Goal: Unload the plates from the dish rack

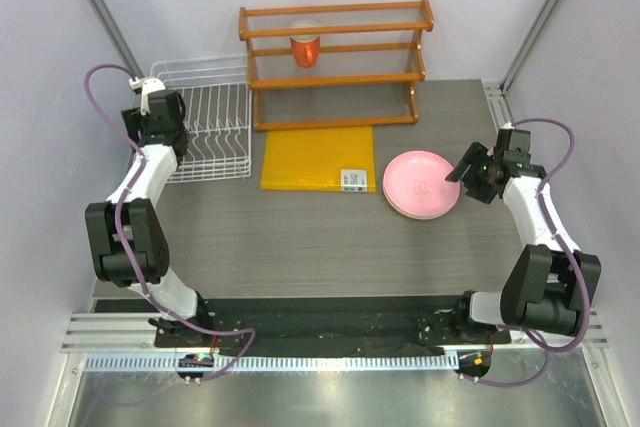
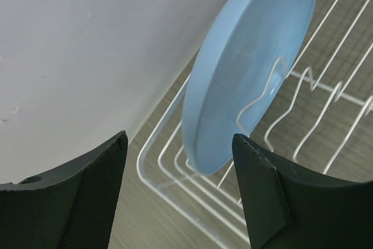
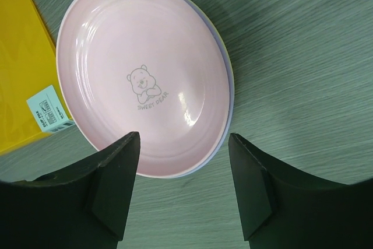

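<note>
A light blue plate (image 2: 250, 68) stands on edge in the white wire dish rack (image 2: 175, 170), close to the left wall. My left gripper (image 2: 180, 167) is open just in front of the plate's lower rim, and neither finger touches it. In the top view the left gripper (image 1: 152, 97) hangs over the dish rack's (image 1: 215, 137) left edge. A pink plate (image 3: 140, 80) lies flat on the table on top of a lilac plate (image 3: 226, 94). My right gripper (image 3: 183, 167) is open and empty just off this stack's (image 1: 422, 184) right edge.
An orange wooden shelf rack (image 1: 335, 62) with an orange cup (image 1: 305, 47) stands at the back. A yellow board (image 1: 318, 157) with a white label lies flat between the dish rack and the plate stack. Walls close in the left and right sides.
</note>
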Robot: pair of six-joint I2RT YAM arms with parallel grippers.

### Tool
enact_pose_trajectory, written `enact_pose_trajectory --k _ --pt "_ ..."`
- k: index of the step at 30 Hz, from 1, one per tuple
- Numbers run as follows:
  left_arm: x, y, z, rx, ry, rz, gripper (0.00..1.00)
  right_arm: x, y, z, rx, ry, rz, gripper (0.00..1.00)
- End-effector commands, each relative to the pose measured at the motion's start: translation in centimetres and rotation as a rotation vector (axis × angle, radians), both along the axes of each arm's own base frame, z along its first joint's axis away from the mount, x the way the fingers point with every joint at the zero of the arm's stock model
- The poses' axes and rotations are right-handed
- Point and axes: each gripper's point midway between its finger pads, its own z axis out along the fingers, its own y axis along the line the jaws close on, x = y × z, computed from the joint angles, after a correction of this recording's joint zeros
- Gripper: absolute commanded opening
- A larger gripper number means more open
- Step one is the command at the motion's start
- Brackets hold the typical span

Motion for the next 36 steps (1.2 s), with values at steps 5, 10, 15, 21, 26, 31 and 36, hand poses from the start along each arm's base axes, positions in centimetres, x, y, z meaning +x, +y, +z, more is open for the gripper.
enact_pose_trajectory --k 5,10,15,21,26,31,36 --pt "4.1 0.8 2.7 0.021 -0.111 0.012 0.66 0.7 0.1 0.3 -0.001 -0.035 0.019 0.68" --pt "4.0 1.2 2.8 0.037 -0.125 0.040 0.55 0.8 0.1 0.3 0.002 -0.036 0.023 0.67" --pt "3.8 1.3 2.1 0.037 -0.107 0.056 0.49 0.8 0.3 0.2 0.010 -0.035 0.031 0.67" --pt "3.8 1.5 1.5 0.046 -0.083 0.066 0.42 0.8 0.3 0.2 0.011 -0.035 0.032 0.67" --pt "3.6 1.6 1.1 0.036 -0.087 0.085 0.11 0.7 0.4 0.1 0.014 -0.032 0.037 0.67" --pt "3.6 1.5 1.4 0.036 -0.089 0.083 0.00 0.8 0.4 -0.1 0.016 -0.031 0.036 0.67" --pt "3.1 1.2 3.6 0.089 -0.110 0.092 0.00 0.8 0.5 -0.1 0.019 -0.031 0.038 0.67"
